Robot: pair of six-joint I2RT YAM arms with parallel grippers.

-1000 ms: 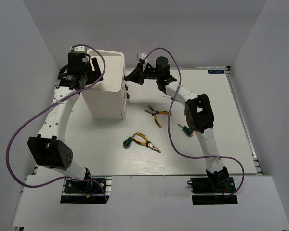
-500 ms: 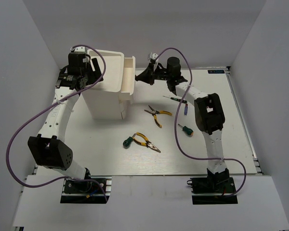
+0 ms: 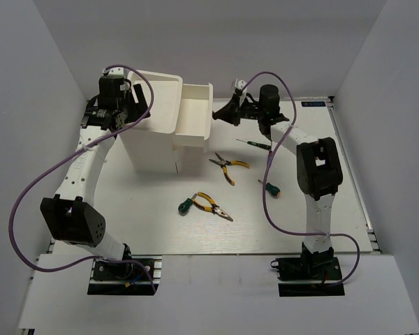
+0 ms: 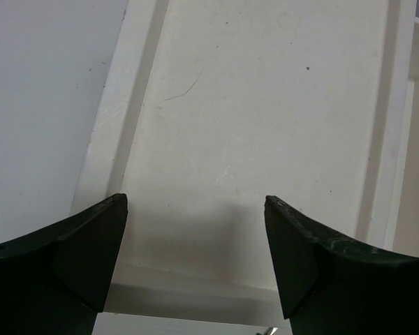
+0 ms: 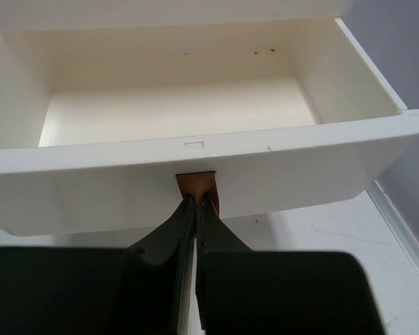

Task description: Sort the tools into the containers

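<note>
White arms (image 3: pixel 84 167), black joints (image 3: pixel 71 220), purple cables (image 3: pixel 11 222)

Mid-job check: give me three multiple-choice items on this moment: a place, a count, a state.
1. Where is the right gripper? A) on the knob of the top drawer B) down by its own base C) against the far wall
2. How many yellow-handled pliers lie on the table? A) one B) two C) four
3. The top drawer is: A) shut B) pulled out, empty C) pulled out, holding tools
Key: 1 A, its jaws pinch the brown knob; 2 B, two pairs show from above; 3 B, the wrist view shows its bare floor.
</note>
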